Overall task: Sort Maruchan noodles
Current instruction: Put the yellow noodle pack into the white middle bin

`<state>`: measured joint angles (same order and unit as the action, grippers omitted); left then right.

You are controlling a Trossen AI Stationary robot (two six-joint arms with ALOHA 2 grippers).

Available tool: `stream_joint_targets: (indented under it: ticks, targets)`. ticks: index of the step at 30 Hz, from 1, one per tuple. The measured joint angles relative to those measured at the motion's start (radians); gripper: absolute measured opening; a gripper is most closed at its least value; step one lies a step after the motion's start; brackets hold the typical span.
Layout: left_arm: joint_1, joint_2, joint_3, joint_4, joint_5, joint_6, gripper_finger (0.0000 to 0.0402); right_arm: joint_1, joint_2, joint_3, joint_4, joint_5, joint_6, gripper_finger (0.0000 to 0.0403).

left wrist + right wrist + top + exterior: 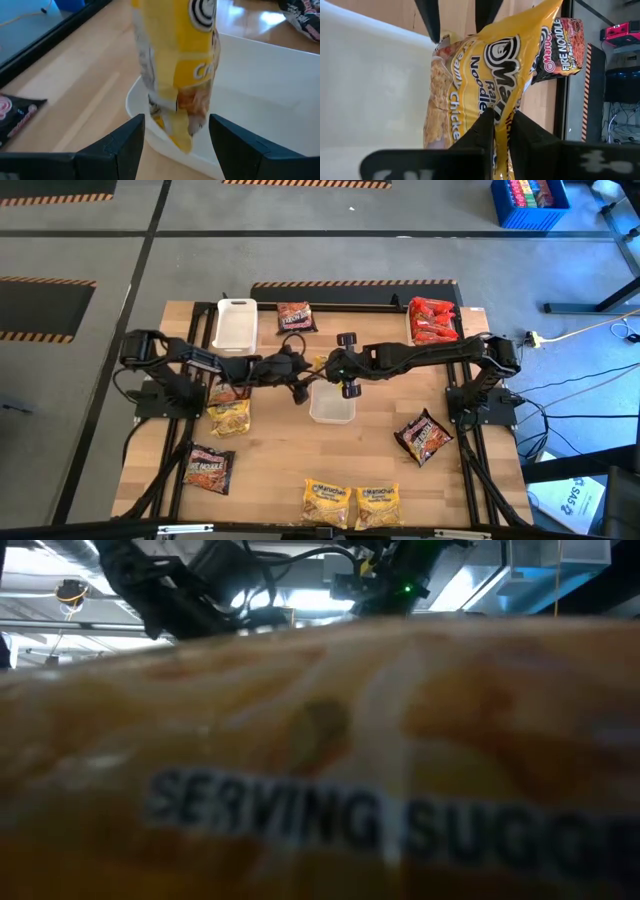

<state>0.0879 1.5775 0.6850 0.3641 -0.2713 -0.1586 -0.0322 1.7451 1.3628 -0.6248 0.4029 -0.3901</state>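
A yellow Maruchan noodle packet (pixel 485 70) hangs upright over the white tray (pixel 332 408) at the table's middle, with my right gripper (pixel 502 125) shut on it. My left gripper (pixel 175 137) is open. Its two fingers stand on either side of the packet's lower end (pixel 182 125) without touching it. Other packets lie flat on the table: one yellow (pixel 230 417) and two dark (pixel 210 468) at the left, two yellow (pixel 350 504) at the near edge, one dark (pixel 425 437) at the right, and one dark (pixel 295 317) at the far side. My right gripper pinches the yellow packet between its two fingers at the packet's upper part (pixel 506 102), by the printed logo. The fingers slant down from the table's right side. The packet hangs below them, upright and creased, with its lower end (pixel 182 142) over the tray's rim.
An empty white tray (pixel 235 325) stands at the far left. A tray with red packets (pixel 433 320) stands at the far right. A yellow packet (pixel 320 780) lies right in front of the low camera and blocks most of that view. Bare wood shows at the near middle.
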Motion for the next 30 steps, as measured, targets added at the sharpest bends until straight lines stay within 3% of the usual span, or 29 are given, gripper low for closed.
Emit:
stream_joint_targets:
  ticks: [9,16,30]
  targets:
    - [-0.001,0.022,0.059,-0.108,-0.018,0.012,0.0215,0.0,-0.01,0.0,-0.005,0.01,-0.001,0.0023]
    - [-0.003,-0.009,0.087,-0.211,-0.098,0.013,0.0215,0.0,-0.038,-0.001,-0.041,0.009,0.007,0.0023]
    - [0.014,0.024,0.085,-0.165,-0.081,0.027,0.0215,0.0,-0.055,0.0,-0.009,-0.029,0.011,0.0023]
